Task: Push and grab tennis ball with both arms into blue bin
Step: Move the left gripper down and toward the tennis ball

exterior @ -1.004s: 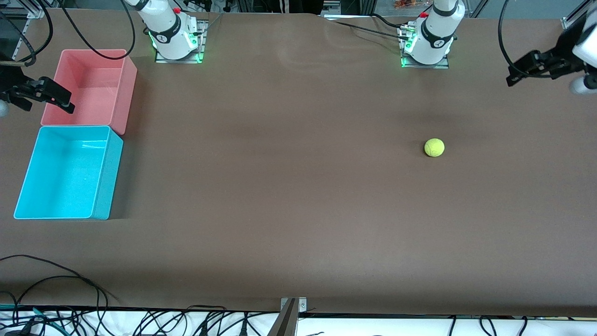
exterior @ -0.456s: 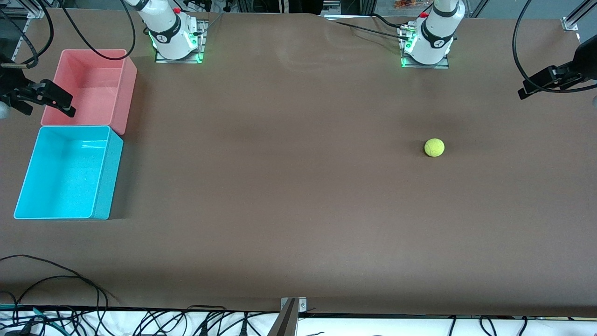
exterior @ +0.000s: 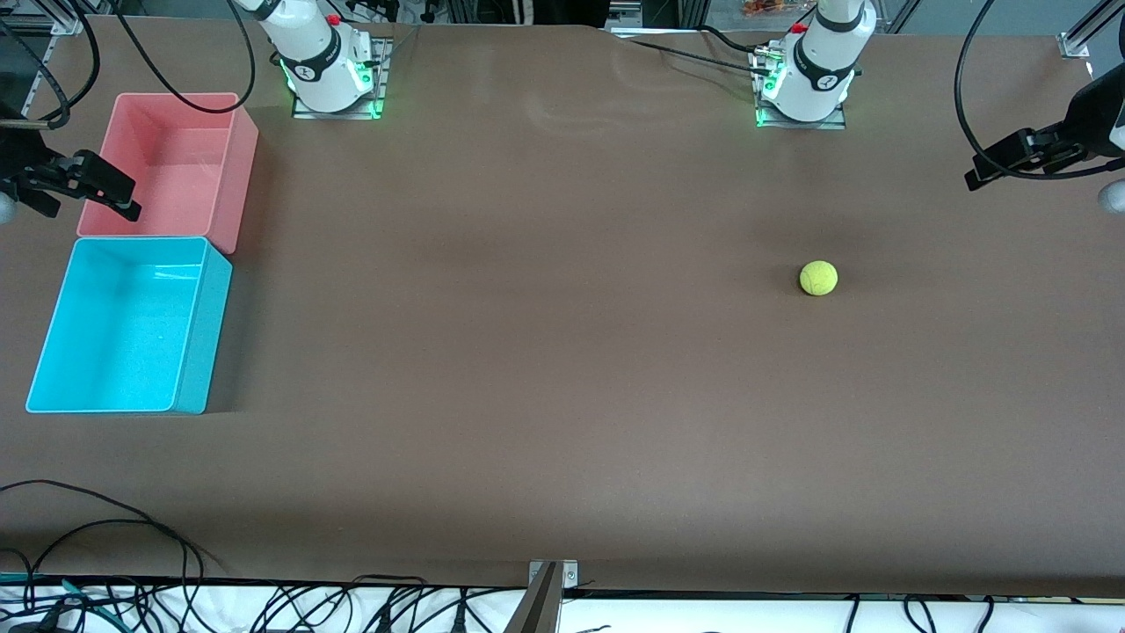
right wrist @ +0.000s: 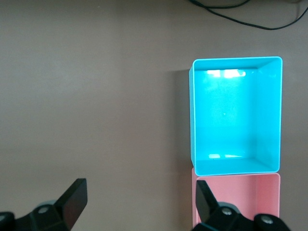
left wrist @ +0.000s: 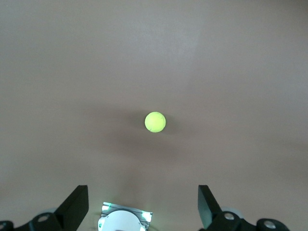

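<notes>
The tennis ball [exterior: 818,278] lies on the brown table toward the left arm's end; it also shows in the left wrist view [left wrist: 155,121]. The blue bin [exterior: 53,369] stands empty at the right arm's end, nearer the front camera than the pink bin; it also shows in the right wrist view [right wrist: 274,120]. My left gripper [exterior: 989,167] is open and empty, high over the table's edge at the left arm's end. My right gripper [exterior: 110,195] is open and empty, up over the pink bin's edge.
The pink bin [exterior: 237,167] stands empty against the blue bin, closer to the arms' bases. The arms' bases [exterior: 330,70] [exterior: 804,83] sit along the table's back edge. Black cables [exterior: 105,527] lie at the front corner.
The left gripper swung out toward the table's end, then came back slightly and lower. The right gripper shifted slightly. The ball and bins have not moved.
</notes>
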Action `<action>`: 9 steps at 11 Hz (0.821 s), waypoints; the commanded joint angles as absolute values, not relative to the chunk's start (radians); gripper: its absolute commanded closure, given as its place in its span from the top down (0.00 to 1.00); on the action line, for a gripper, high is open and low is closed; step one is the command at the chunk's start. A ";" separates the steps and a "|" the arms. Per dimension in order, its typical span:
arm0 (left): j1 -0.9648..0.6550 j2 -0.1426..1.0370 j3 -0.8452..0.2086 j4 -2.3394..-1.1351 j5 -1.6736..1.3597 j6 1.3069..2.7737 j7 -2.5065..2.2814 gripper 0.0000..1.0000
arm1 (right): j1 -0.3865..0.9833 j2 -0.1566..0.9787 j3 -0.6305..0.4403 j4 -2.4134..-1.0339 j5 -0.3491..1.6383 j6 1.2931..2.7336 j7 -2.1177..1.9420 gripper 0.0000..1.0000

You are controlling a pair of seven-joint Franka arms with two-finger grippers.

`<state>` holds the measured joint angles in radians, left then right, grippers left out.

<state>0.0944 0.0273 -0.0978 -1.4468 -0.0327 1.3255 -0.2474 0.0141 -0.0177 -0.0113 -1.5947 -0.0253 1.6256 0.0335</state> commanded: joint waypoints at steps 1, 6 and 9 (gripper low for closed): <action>0.098 0.031 -0.097 -1.456 -0.052 1.354 -0.238 1.00 | 0.011 -0.009 -0.014 -1.568 -0.021 1.618 0.035 1.00; 0.098 0.031 -0.097 -1.459 -0.046 1.358 -0.241 1.00 | 0.011 -0.009 -0.012 -1.568 -0.020 1.620 0.037 1.00; 0.098 0.031 -0.097 -1.456 -0.044 1.358 -0.242 1.00 | 0.011 -0.009 -0.012 -1.568 -0.018 1.620 0.037 1.00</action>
<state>0.0952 0.0364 -0.0974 -1.4543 -0.0328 1.3506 -0.2474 0.0141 -0.0177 -0.0133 -1.5943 -0.0253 1.6282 0.0340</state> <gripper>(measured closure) 0.000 0.000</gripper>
